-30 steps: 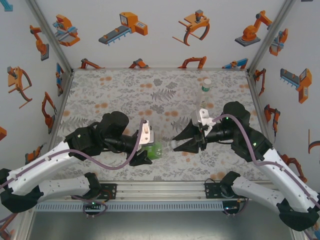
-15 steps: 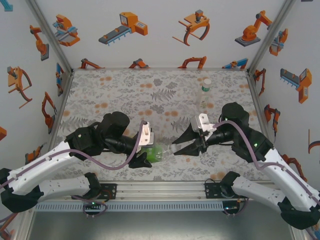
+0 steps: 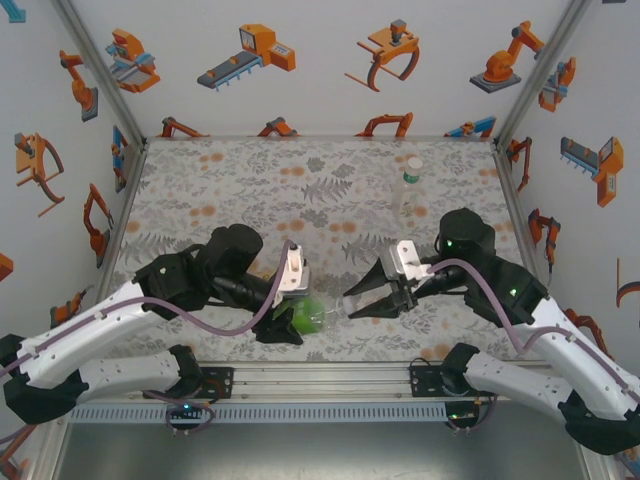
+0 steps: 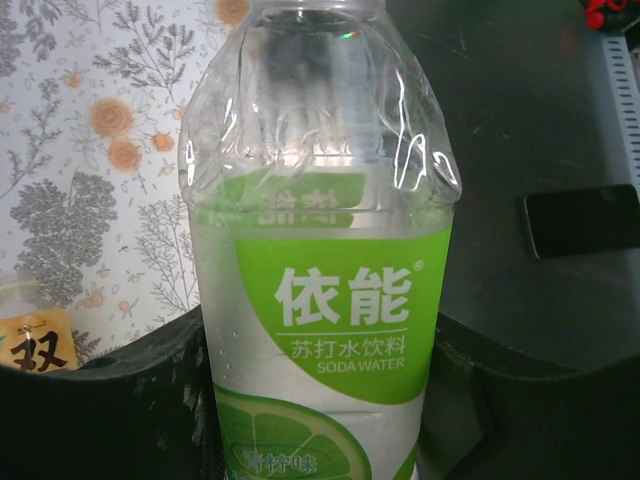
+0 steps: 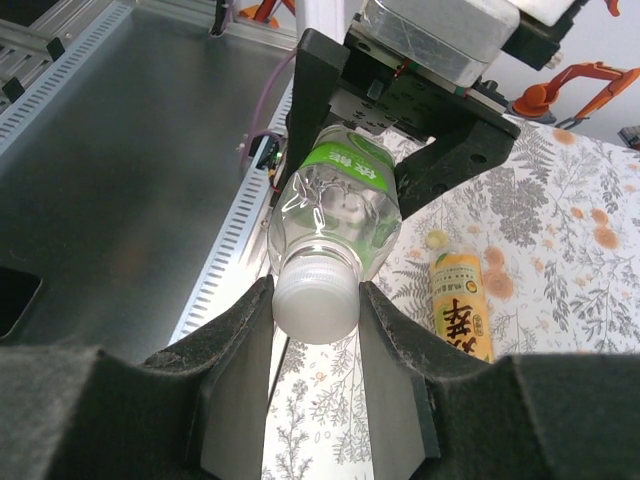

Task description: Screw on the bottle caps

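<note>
Bottle cap tight between right jaws, green-label bottle firm in left jaws.

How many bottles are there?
3: the green-label bottle in the left gripper, its cap in the right gripper; a slim clear bottle upright far right; an amber bottle standing on the table.

White walls printed with orange robot-arm cartoons (back and both sides). Tabletop in grey-fern, orange-flower print. Aluminium corner posts.
</note>
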Available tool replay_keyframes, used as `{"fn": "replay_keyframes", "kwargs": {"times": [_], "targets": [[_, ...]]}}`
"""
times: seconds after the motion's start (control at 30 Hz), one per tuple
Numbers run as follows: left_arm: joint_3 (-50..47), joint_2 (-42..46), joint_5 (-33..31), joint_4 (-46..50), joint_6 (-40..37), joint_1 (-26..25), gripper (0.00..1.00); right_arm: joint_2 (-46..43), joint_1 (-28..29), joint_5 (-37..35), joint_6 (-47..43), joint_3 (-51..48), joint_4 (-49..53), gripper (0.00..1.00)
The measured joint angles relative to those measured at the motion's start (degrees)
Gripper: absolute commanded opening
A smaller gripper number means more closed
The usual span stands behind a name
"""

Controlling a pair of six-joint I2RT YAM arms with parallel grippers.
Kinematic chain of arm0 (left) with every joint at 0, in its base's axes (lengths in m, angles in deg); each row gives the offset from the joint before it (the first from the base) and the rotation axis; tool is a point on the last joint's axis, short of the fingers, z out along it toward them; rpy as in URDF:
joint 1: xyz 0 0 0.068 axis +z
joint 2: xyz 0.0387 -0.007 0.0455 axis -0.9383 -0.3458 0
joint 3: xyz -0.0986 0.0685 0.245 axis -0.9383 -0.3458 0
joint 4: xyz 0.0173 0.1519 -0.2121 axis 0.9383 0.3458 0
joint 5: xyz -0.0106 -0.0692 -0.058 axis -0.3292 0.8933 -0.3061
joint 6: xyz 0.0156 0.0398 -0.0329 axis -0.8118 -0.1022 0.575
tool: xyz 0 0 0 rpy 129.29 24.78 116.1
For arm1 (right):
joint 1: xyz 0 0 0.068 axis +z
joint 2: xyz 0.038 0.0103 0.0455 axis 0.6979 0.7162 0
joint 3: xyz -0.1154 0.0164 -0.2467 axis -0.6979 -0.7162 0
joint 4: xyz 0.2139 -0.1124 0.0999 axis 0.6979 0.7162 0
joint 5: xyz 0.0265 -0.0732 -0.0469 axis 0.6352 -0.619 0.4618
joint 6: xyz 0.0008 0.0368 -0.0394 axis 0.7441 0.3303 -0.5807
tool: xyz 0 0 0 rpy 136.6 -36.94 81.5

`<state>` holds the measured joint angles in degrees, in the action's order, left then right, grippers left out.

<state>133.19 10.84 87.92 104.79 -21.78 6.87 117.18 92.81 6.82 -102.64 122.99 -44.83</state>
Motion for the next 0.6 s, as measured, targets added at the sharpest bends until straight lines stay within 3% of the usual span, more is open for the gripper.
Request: {"fn": "replay_keyframes", "kwargs": {"times": [0.33,0.6], "targets": [[0.0,-0.8,2.2,0.9,1.0,1.1,0.00,0.8,1.3,-2.3,-1.2,1.2,2.9,0.00],[0.0,0.3,-0.2,0.9,0.3,1.4,0.00,0.9,1.4,-6.5,15.5,0.0,-2.6,0.00]]}}
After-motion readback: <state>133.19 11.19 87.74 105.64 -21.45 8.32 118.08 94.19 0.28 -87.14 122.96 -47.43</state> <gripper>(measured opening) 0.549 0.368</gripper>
